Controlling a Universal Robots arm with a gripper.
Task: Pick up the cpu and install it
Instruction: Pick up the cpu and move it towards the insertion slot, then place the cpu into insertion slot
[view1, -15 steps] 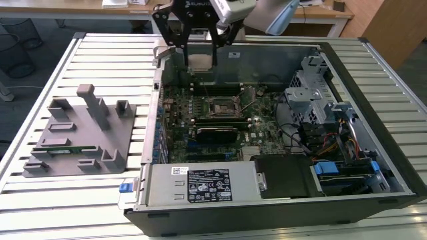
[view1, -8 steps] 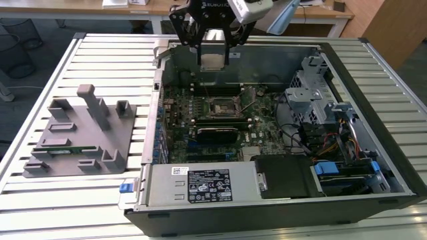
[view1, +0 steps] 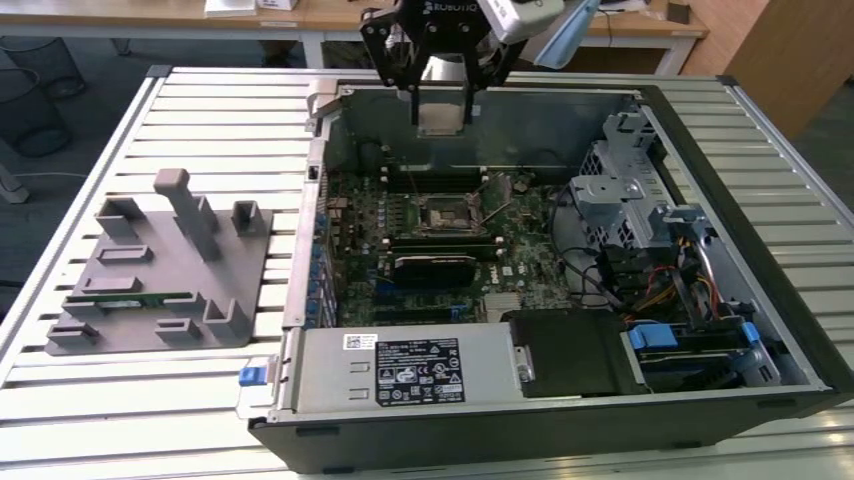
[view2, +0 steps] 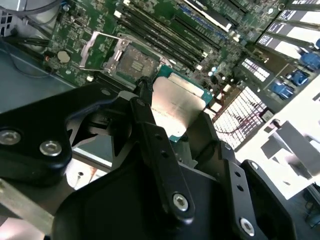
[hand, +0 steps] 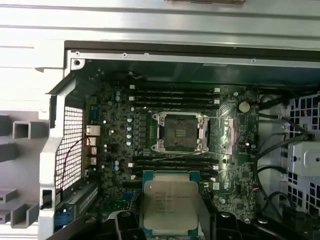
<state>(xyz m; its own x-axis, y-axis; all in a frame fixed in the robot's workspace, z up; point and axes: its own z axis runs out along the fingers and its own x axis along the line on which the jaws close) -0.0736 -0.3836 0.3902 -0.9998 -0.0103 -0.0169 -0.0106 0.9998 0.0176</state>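
My gripper (view1: 442, 112) is shut on the cpu (view1: 442, 118), a flat square chip with a silver top plate and a thin green rim. I hold it in the air above the motherboard in the open computer case (view1: 310, 200). Both wrist views show the cpu (view2: 177, 102) (hand: 171, 205) clamped by its edges between the black fingers (view2: 145, 107). The square black socket (view1: 445, 212) (hand: 179, 131) (view2: 132, 61) lies on the green motherboard below. Its metal frame is swung open and its bed is bare.
A grey fixture block (view1: 154, 265) at the exterior view's left carries a long green memory stick (view1: 127, 297). Inside the case, memory slots (hand: 175, 95) flank the socket. A metal drive cage (view1: 641, 200), cables and a power supply (view1: 400, 365) crowd its sides.
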